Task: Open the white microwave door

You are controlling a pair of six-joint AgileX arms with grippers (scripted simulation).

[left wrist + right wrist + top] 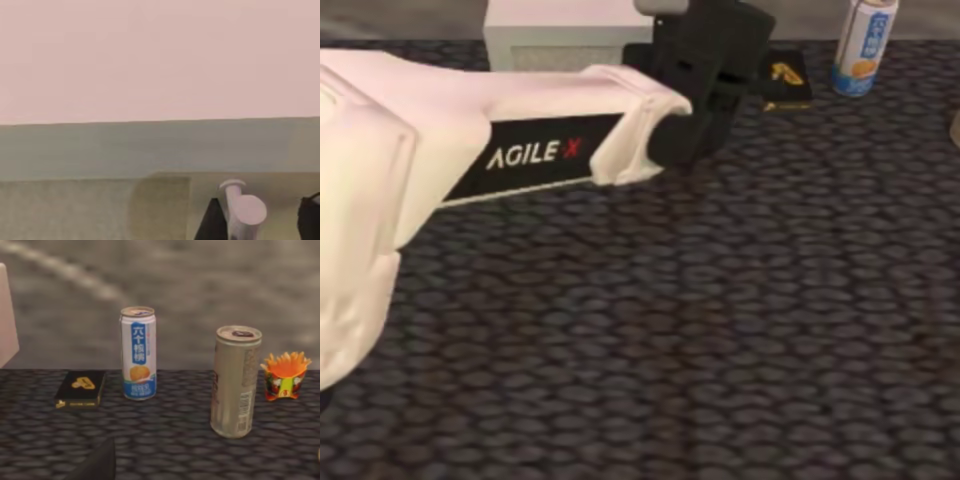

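The white microwave (570,25) stands at the table's far edge, left of centre. A strip of the door's grey mesh window (555,57) shows below its top. My left arm reaches across from the left, and its black gripper (710,85) is at the microwave's front, near its right end. In the left wrist view the door (65,210) fills the frame close up. A pale round handle (244,210) stands out from it. My left gripper (260,222) is open around this handle, one finger (212,227) against it, the other (311,220) apart. The right arm is parked out of the top view.
A flat black box (785,85) lies just right of the microwave. A blue and white can (865,45) stands farther right. The right wrist view also shows a silver can (235,382) and a small fries carton (285,376) on the dark woven table top (720,330).
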